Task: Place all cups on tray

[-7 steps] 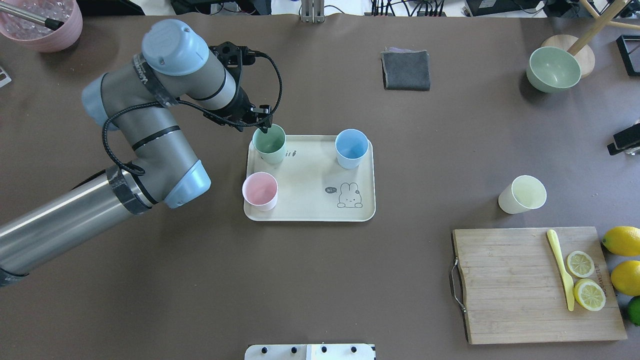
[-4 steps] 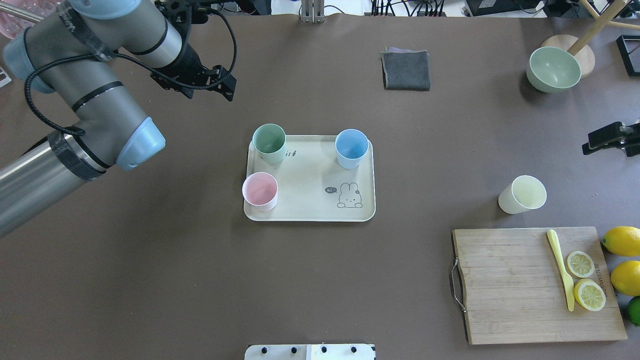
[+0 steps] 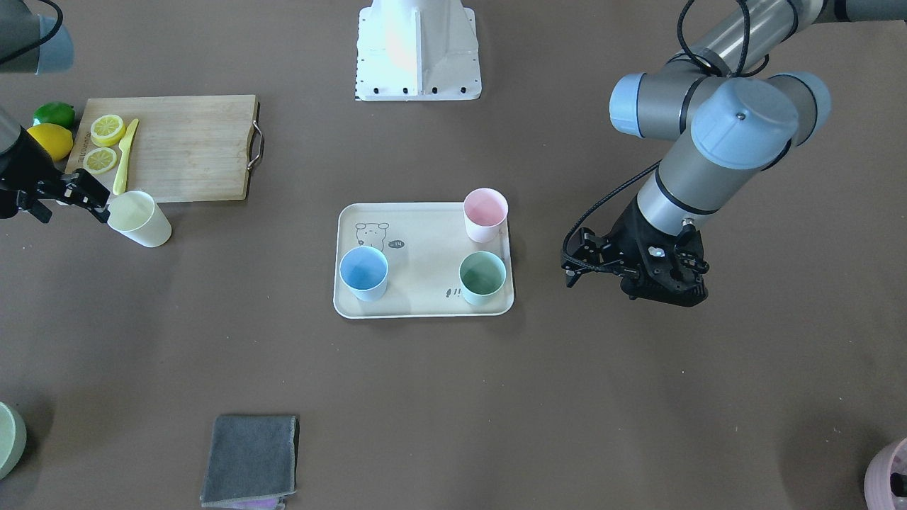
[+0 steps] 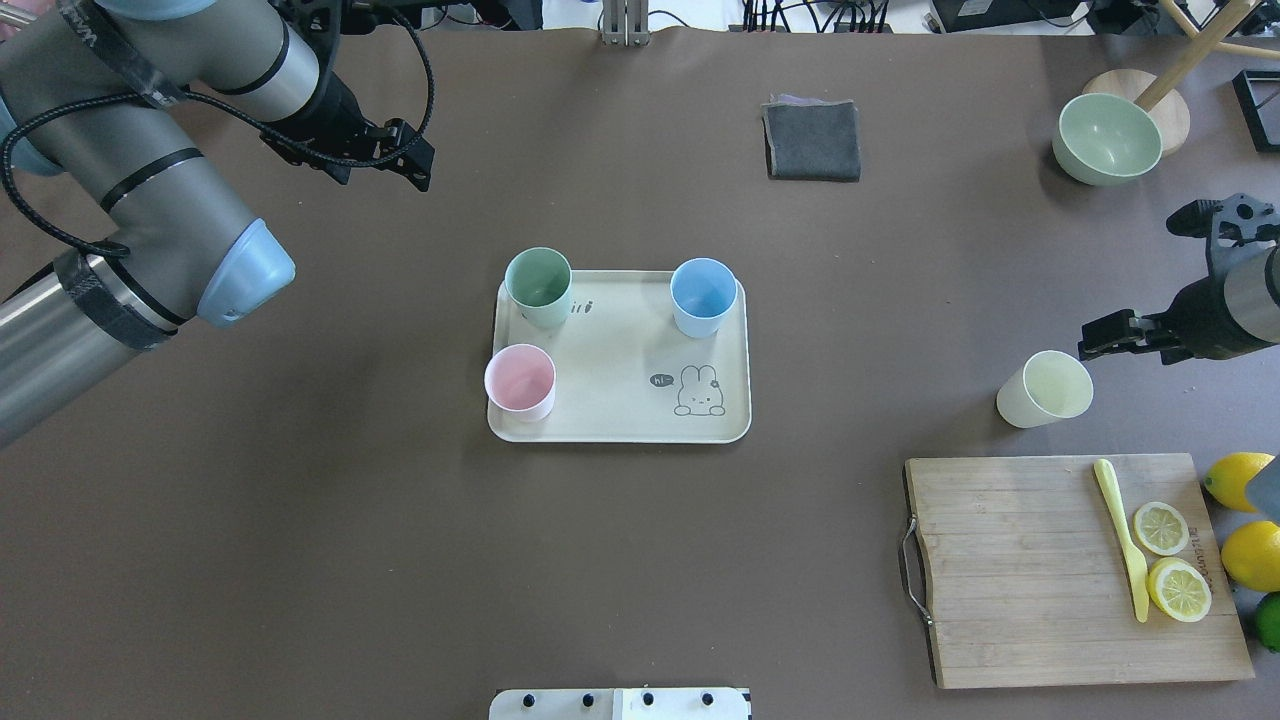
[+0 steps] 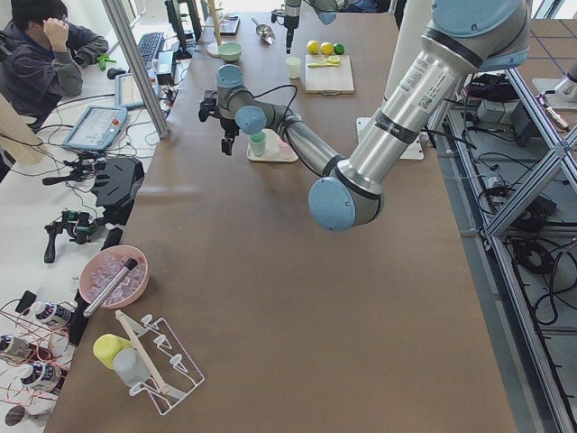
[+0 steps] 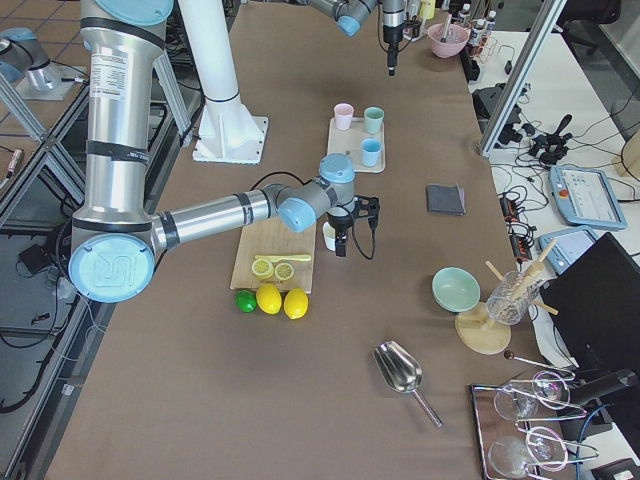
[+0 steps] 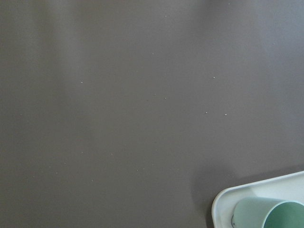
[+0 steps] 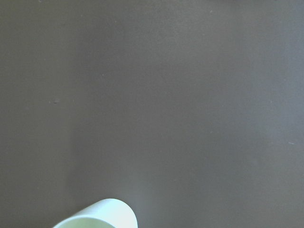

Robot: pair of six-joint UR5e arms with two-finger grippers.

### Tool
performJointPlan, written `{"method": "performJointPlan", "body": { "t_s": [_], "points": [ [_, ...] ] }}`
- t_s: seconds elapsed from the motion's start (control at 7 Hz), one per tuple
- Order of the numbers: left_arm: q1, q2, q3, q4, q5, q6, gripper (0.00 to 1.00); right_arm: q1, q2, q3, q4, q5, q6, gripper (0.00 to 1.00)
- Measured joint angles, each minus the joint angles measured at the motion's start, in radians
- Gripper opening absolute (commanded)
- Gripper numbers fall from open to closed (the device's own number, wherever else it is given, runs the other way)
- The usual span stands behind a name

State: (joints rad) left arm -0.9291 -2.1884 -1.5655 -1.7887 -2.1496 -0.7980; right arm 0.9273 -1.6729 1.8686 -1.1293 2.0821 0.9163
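Observation:
The cream tray (image 4: 610, 400) (image 3: 425, 283) lies mid-table with a rabbit drawing. The mint green cup (image 4: 538, 286), the light blue cup (image 4: 704, 296) and the pink cup (image 4: 520, 381) stand upright on it. The pale yellow cup (image 4: 1045, 390) (image 3: 140, 219) stands on the table far right of the tray, by the cutting board. My left gripper (image 4: 385, 168) (image 3: 602, 273) is open and empty, raised back-left of the tray. My right gripper (image 4: 1125, 340) (image 3: 71, 200) looks open, one finger close beside the yellow cup's rim. The yellow cup's rim shows in the right wrist view (image 8: 102, 216).
A wooden cutting board (image 4: 1010, 570) with a yellow knife and lemon halves lies front right, with whole lemons (image 4: 1245, 480) beside it. A grey cloth (image 4: 812, 140) and a green bowl (image 4: 1105, 138) sit at the back. A pink bowl (image 3: 889, 482) is far back left.
My left gripper let go of the green cup, rose and drew back to the left. My right gripper came in from the right edge, down beside the yellow cup.

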Motion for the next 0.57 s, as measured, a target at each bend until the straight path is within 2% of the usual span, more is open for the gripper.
{"method": "performJointPlan", "body": {
  "t_s": [0.29, 0.43, 0.57],
  "points": [
    [0.0, 0.001, 0.0, 0.0, 0.005, 0.0, 0.98, -0.09, -0.004, -0.015, 0.052, -0.073, 0.067, 0.97],
    [0.0, 0.002, 0.001, 0.0, 0.006, 0.0, 0.98, -0.122, -0.005, -0.015, 0.064, -0.106, 0.076, 0.01],
    [0.0, 0.003, 0.001, 0.0, 0.008, 0.0, 0.98, -0.14, -0.005, -0.015, 0.075, -0.129, 0.079, 0.0]
  ]
}}
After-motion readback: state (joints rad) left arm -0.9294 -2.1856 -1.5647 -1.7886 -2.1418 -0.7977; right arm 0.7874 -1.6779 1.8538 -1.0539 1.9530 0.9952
